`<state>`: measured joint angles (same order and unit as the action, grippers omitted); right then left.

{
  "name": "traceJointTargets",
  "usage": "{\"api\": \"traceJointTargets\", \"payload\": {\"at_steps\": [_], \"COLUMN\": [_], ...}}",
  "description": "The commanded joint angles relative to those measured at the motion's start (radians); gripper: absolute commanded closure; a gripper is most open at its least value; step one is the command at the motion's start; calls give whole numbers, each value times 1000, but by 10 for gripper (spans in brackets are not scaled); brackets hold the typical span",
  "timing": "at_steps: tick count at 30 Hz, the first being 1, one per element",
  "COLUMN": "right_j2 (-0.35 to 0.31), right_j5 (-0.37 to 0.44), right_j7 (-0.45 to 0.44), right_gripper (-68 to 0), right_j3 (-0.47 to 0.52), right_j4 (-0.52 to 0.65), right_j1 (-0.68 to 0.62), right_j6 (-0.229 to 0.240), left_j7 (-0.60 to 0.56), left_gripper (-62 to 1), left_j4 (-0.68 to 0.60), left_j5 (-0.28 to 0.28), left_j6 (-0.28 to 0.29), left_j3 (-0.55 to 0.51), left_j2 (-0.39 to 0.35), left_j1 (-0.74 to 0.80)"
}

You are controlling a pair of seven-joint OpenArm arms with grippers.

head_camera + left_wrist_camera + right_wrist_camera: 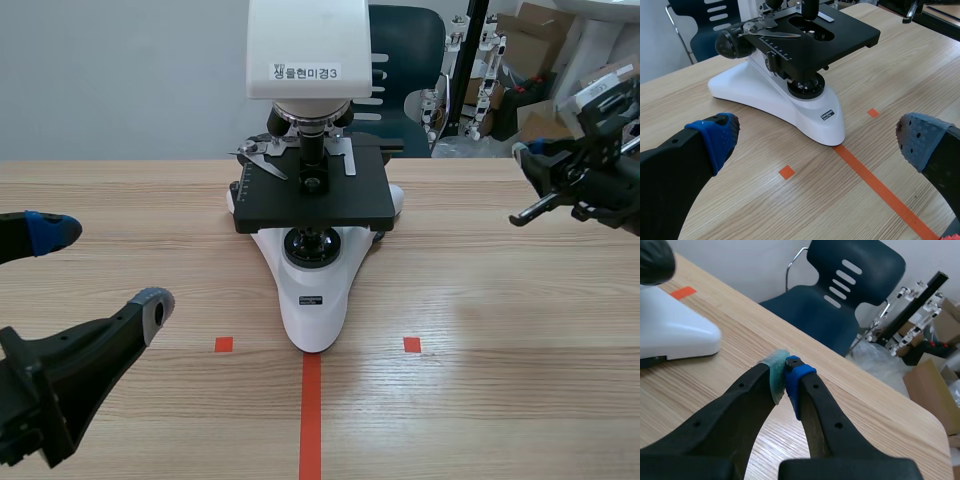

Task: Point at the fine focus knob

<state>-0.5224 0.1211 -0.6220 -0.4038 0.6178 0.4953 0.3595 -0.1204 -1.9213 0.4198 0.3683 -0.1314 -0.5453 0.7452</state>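
Beware of landing on the wrong control. Cannot separate the fine focus knob [726, 45] from any coarse part on that one black lump, so could end up pointing at the wrong ring, or at the stage [840, 30] just beside it. Beware too of the left end effector [100, 268], gaping fully and holding nothing. Could clip the stage edge with the idle finger, or nudge the microscope [310, 290] across the surface [500, 400]. Expect less trouble from the right end effector [785, 377], pinched closed on nothing, raised at about 3 o'clock of the microscope and well apart.

Find the knob on the microscope's flank, at about 10 o'clock of the stage, hidden behind it in the scene view. Judge its axis as horizontal, running 9 to 3 across the body, with the round face turned out toward 9 o'clock. Place the left end effector at 8 o'clock of the base, near but apart.
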Motion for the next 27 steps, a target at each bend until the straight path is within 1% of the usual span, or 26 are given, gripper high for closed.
{"api": "traceJointTargets", "payload": {"at_steps": [1,2,4,7,9,12,13,16,19,22,27], "right_j2": [-7,-2,11,37,52,63,64,68,60,46,30], "right_j5": [-11,-30,-67,-143,-177,-185,-190,-229,-271,-275,-275], "right_j7": [-21,-20,-21,-24,-25,-40,-45,-64,-74,-104,-106], "right_gripper": [-6,-6,-6,-6,-6,-6,-6,-6,-6,-6,-6], "right_j3": [5,5,4,0,-10,-21,-24,-32,-34,-34,-34], "right_j4": [15,4,-9,-13,-13,-13,-13,-13,-13,-13,-13], "right_j1": [45,59,79,99,107,116,117,130,139,139,142], "right_j6": [24,34,34,35,37,69,72,93,154,162,163], "left_j7": [-13,-13,-13,-13,-13,-11,-11,-10,-10,-10,-10], "left_gripper": [-623,-623,-623,-623,-623,-623,-623,-623,-623,-623,-623], "left_j4": [-6,-6,-6,-6,-6,-6,-6,-6,-6,-6,-6], "left_j5": [6,6,6,6,6,6,6,6,6,6,6], "left_j6": [1,1,1,1,1,1,1,1,1,1,1], "left_j3": [8,8,8,8,8,8,8,8,8,8,8], "left_j2": [10,11,10,10,11,11,11,11,11,11,11], "left_j1": [5,5,5,5,5,5,5,5,5,5,5]}}
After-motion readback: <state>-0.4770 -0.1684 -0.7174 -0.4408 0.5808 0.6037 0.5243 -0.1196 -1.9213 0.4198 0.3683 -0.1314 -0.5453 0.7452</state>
